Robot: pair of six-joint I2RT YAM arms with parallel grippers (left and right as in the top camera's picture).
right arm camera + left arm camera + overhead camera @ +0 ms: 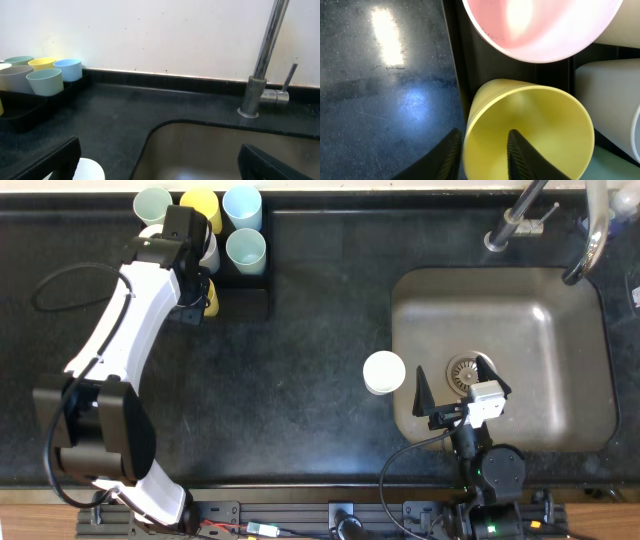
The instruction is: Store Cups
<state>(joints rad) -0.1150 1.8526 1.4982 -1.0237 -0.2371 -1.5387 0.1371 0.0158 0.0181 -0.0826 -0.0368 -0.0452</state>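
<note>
A black tray (243,292) at the counter's back left holds several upright cups: pale green (152,202), yellow (200,202), light blue (242,202) and teal (246,248). My left gripper (197,292) is over the tray's front part, open around the wall of a yellow cup (530,130), one finger inside the cup and one outside. A pink cup (540,25) and a white one (610,95) stand close beside it. A single white cup (383,372) stands on the counter by the sink's left rim. My right gripper (455,387) hangs open near it, over the sink.
The steel sink (545,310) takes up the right side, with a faucet (260,65) behind it. Dark counter (300,380) lies between the tray and the sink. The tray's cups (45,80) show far off in the right wrist view.
</note>
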